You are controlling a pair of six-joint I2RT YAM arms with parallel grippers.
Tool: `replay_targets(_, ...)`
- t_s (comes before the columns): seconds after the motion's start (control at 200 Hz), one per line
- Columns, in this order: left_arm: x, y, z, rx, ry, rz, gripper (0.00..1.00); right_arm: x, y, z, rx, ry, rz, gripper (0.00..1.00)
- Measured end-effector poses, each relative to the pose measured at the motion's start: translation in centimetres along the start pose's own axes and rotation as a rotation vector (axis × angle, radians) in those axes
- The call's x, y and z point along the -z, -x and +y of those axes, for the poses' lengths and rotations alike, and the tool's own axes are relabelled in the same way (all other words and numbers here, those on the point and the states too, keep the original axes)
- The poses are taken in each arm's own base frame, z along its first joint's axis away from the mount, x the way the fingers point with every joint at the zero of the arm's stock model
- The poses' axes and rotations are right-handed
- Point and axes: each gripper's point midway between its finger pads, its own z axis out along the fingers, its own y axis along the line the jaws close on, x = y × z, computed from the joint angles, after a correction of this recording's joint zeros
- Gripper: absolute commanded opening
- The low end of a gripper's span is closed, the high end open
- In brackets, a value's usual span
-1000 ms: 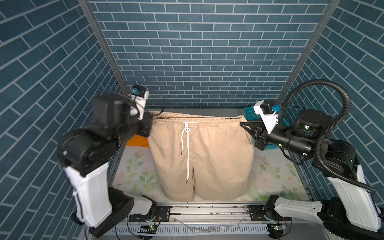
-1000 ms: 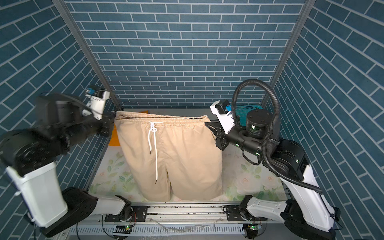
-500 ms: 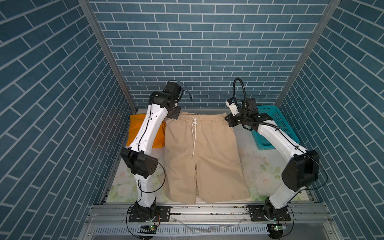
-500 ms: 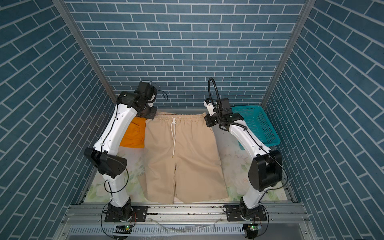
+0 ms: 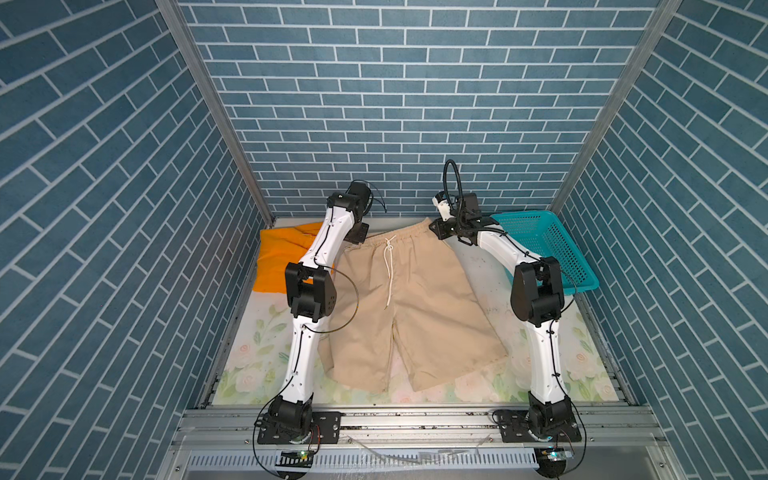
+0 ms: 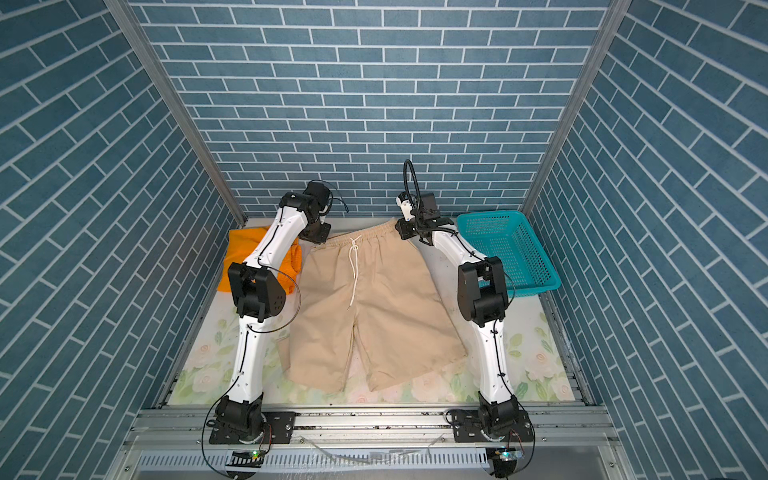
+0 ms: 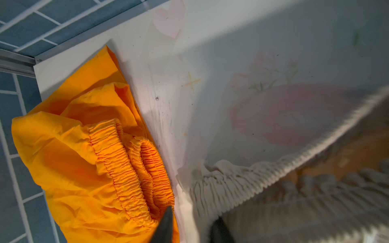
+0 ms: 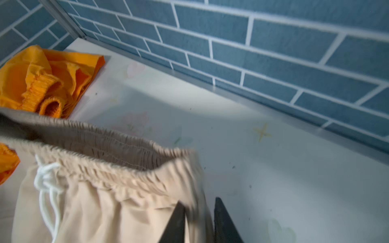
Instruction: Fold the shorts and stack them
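Note:
The beige shorts' legs lie spread on the floral table, waistband still above it toward the back wall, white drawstring (image 5: 390, 266) down the front. My left gripper (image 5: 357, 235) (image 7: 192, 226) stands open at the waistband's left corner, the blurred beige waistband (image 7: 252, 178) slipping past its fingers. My right gripper (image 5: 440, 230) (image 8: 199, 221) is open at the right corner, with the cloth's edge (image 8: 115, 189) loose between its fingers. The orange shorts (image 5: 282, 257) (image 6: 245, 253) (image 7: 84, 157) (image 8: 42, 84) lie crumpled in the back left corner, partly behind my left arm.
A teal perforated basket (image 5: 548, 249) (image 6: 511, 249) stands tilted at the back right, beside my right arm. Blue brick walls close the table on three sides. A metal rail (image 5: 415, 419) runs along the front edge.
Both arms carried the beige shorts from high near the camera down to the back of the table. The shorts' legs now lie on the table, the waistband still above it, and both grippers have opened off the waistband.

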Motion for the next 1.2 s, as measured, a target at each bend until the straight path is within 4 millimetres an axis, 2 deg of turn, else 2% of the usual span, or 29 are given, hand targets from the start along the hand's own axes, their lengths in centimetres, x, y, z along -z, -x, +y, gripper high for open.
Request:
replay_targets(0.06,0.8,0.4,0.4,0.011,-0.006,-0.021,1.0,0.4,0.8,-0.5,-0.024,0.002,-0.006,0.61)
replay_targets(0.155,2.7,0.8,1.2,0.037,-0.023,-0.052,1.0,1.9,1.1,-0.6,-0.063,0.016,-0.005,0.63)
replay_targets(0.225,4.9,0.8,1.9,0.061,-0.043,-0.079,1.0,4.0,-0.4,-0.2,-0.114,0.012,0.028,0.65)
replay_targets(0.3,7.7,-0.1,2.7,0.081,-0.06,-0.101,1.0,7.3,-2.9,1.6,-0.165,0.017,0.079,0.65)
replay_targets(0.395,11.0,-2.0,3.6,0.095,-0.078,-0.119,1.0,12.0,-5.5,6.8,-0.174,0.05,0.121,0.66)
replay_targets(0.475,12.7,-3.4,3.8,0.106,-0.103,-0.131,1.0,15.2,-7.6,13.8,-0.136,0.127,0.145,0.67)
replay_targets(0.535,13.0,-4.4,3.9,0.117,-0.125,-0.13,1.0,16.9,-9.8,19.0,-0.109,0.195,0.169,0.67)
replay_targets(0.585,12.7,-5.0,4.1,0.135,-0.139,-0.12,1.0,18.2,-13.0,23.4,-0.092,0.258,0.213,0.67)
replay_targets(0.645,11.8,-5.7,4.5,0.159,-0.147,-0.1,1.0,19.3,-17.6,26.9,-0.086,0.295,0.294,0.67)
replay_targets(0.745,10.1,-6.5,5.2,0.195,-0.151,-0.067,1.0,20.2,-24.3,29.4,-0.087,0.26,0.421,0.67)
replay_targets(0.82,9.3,-7.1,5.4,0.21,-0.15,-0.053,1.0,20.7,-27.2,30.3,-0.087,0.218,0.471,0.67)
replay_targets(0.99,9.9,-7.3,4.8,0.23,-0.18,-0.088,1.0,20.0,-29.6,32.7,-0.089,0.184,0.495,0.69)
replay_targets(1.115,11.4,-7.0,4.7,0.235,-0.204,-0.143,1.0,18.3,-31.5,33.9,-0.083,0.166,0.536,0.7)
replay_targets(1.2,12.1,-6.8,4.6,0.231,-0.22,-0.174,1.0,16.9,-32.1,34.7,-0.079,0.162,0.556,0.7)
